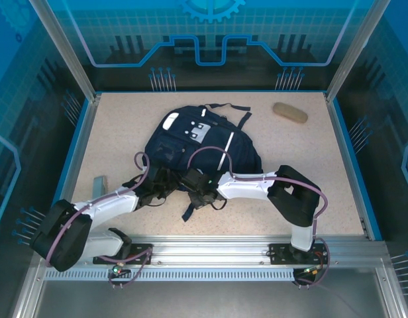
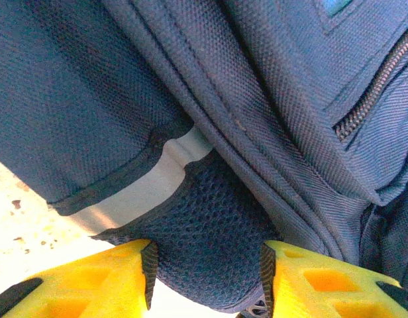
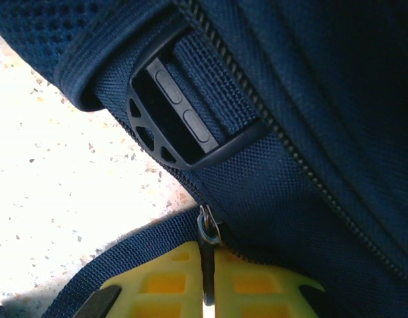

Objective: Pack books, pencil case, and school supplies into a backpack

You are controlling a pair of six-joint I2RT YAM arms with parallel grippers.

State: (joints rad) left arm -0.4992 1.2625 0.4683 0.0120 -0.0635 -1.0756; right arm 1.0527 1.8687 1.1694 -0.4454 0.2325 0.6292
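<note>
Overhead view of a speckled beige counter (image 1: pixel 124 126) inside a blue-lit enclosure. A large navy-blue fabric backpack (image 1: pixel 191 142) with white patches and a thin white stripe lies flat in the centre of the frame. A small oblong tan-brown soft pencil case (image 1: pixel 289 112) lies well apart from it at the upper right, not yet packed. 2 white robot arms reach from the bottom edge to the backpack's lower end.

In the left wrist view, the left gripper (image 2: pixel 207 265) is about half-wide. Its yellow fingers press on either side of a padded dark mesh flap (image 2: pixel 210 218) of the bag, probably to pin the bag in place. In the right wrist view, the right gripper (image 3: pixel 205 258) is pinched tight on the thin dark zipper pull (image 3: pixel 207 228), just below a black plastic strap buckle (image 3: pixel 177 126). The zipper looks closed here, so this grip seems meant to draw it open while the other arm braces the fabric.
</note>
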